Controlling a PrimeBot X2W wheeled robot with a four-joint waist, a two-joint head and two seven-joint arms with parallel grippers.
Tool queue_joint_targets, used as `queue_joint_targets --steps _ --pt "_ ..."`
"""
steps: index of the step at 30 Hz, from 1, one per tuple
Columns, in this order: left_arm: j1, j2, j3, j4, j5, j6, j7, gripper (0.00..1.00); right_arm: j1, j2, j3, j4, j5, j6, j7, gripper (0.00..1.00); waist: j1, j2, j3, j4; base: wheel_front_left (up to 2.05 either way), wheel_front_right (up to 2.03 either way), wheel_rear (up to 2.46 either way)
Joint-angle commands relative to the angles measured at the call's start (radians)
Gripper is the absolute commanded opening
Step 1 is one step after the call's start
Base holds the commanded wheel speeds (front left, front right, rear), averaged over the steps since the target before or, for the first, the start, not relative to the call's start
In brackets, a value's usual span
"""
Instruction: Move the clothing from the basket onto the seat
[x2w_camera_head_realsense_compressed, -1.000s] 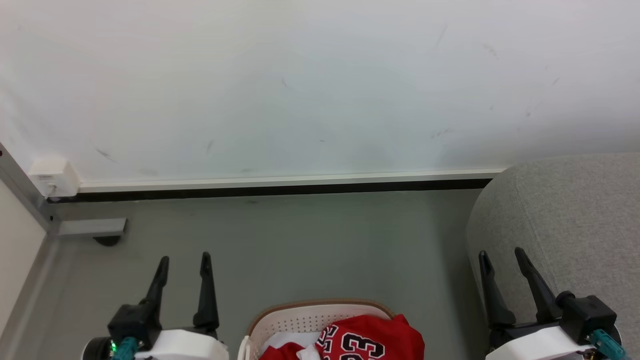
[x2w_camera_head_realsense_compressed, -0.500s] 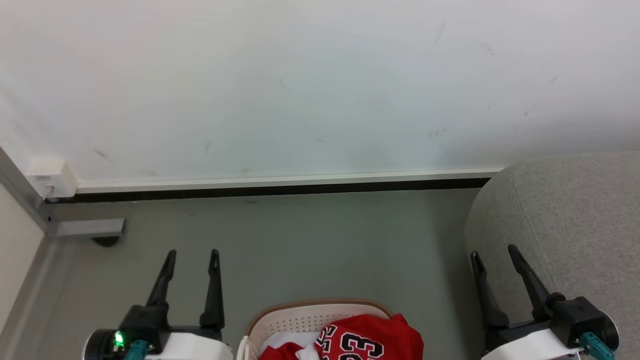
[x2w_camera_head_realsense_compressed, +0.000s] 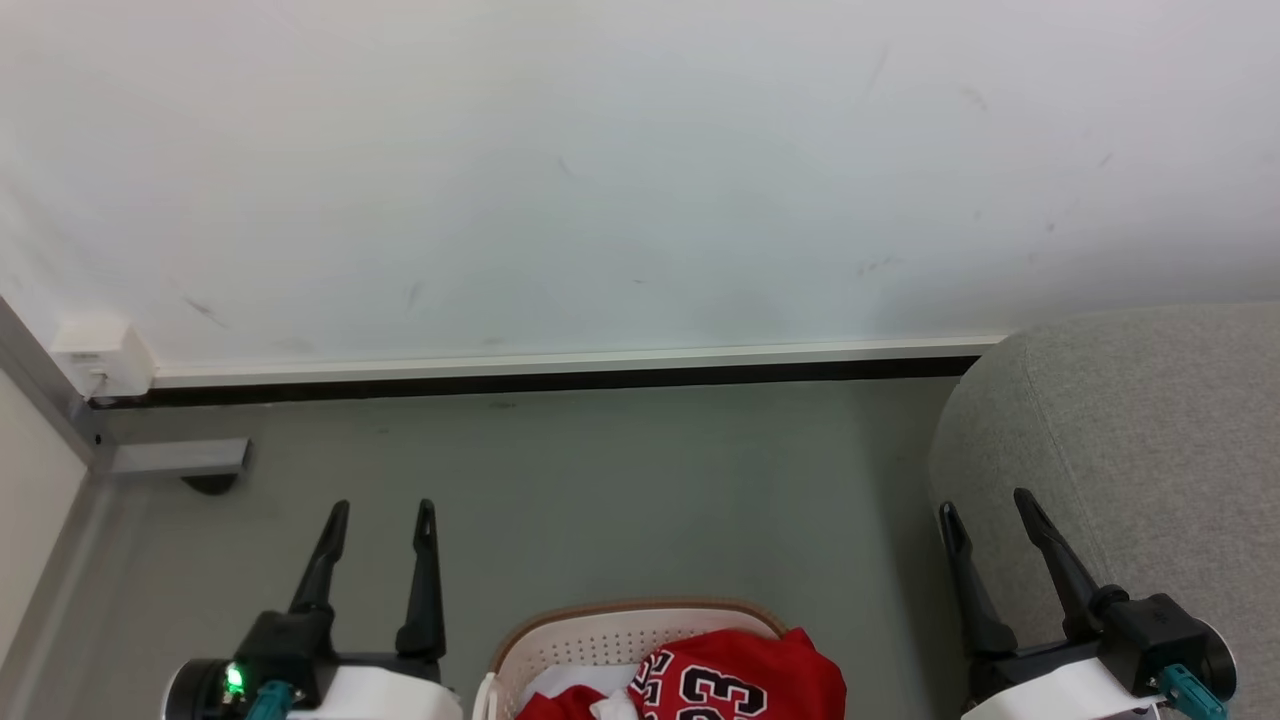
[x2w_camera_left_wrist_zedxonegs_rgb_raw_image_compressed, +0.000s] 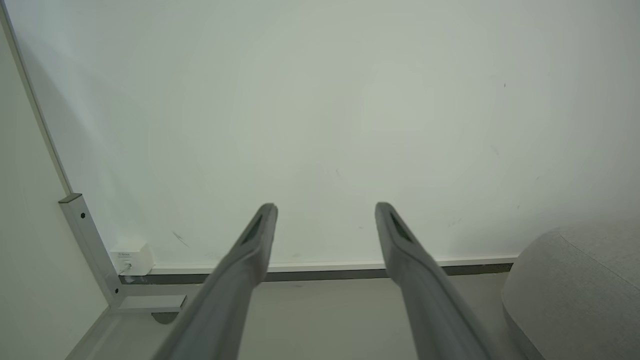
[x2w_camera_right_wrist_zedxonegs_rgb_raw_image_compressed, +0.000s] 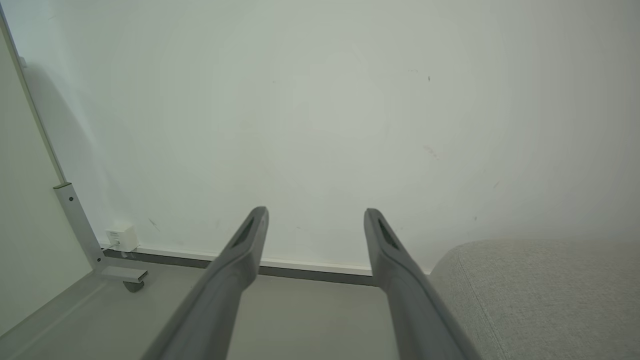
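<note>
A red jersey (x2w_camera_head_realsense_compressed: 745, 675) with a black "23" lies on top in the cream perforated basket (x2w_camera_head_realsense_compressed: 600, 635) at the bottom middle of the head view; a bit more red fabric (x2w_camera_head_realsense_compressed: 550, 708) shows beside a white cloth (x2w_camera_head_realsense_compressed: 575, 685). The grey seat (x2w_camera_head_realsense_compressed: 1130, 430) stands at the right, seen too in the left wrist view (x2w_camera_left_wrist_zedxonegs_rgb_raw_image_compressed: 575, 285) and the right wrist view (x2w_camera_right_wrist_zedxonegs_rgb_raw_image_compressed: 540, 295). My left gripper (x2w_camera_head_realsense_compressed: 383, 509) is open, left of the basket, holding nothing (x2w_camera_left_wrist_zedxonegs_rgb_raw_image_compressed: 325, 207). My right gripper (x2w_camera_head_realsense_compressed: 985, 499) is open beside the seat's edge, also holding nothing (x2w_camera_right_wrist_zedxonegs_rgb_raw_image_compressed: 315, 212).
A white wall (x2w_camera_head_realsense_compressed: 600, 170) with a dark baseboard (x2w_camera_head_realsense_compressed: 550, 380) runs across ahead. A small white box (x2w_camera_head_realsense_compressed: 98, 355) and a grey metal post with a foot (x2w_camera_head_realsense_compressed: 180, 458) sit in the left corner. Grey floor (x2w_camera_head_realsense_compressed: 640, 490) lies between the basket and the wall.
The left gripper has shifted slightly right and the right gripper slightly left and up in the head view. The basket and jersey have stayed in place.
</note>
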Motion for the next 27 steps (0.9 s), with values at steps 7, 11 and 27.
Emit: queue_joint_targets --steps 7,11,27 --pt "0.010 0.002 0.006 0.011 -0.011 -0.008 -0.001 1.00 -0.006 0.000 0.001 0.002 0.008 0.005 -0.001 1.00 0.0000 0.0000 0.000 -0.005 0.00 0.00 0.00" --pt "0.004 0.002 0.010 0.017 -0.019 -0.011 -0.001 1.00 -0.013 0.000 0.000 0.002 0.015 0.005 -0.001 1.00 0.0000 0.0000 0.010 -0.020 0.00 0.00 0.00" --pt "-0.132 0.002 -0.034 0.136 -0.036 -0.048 -0.001 1.00 -0.083 -0.001 -0.020 -0.029 0.031 0.004 0.000 1.00 0.0000 0.0000 0.181 -0.128 0.00 0.00 0.00"
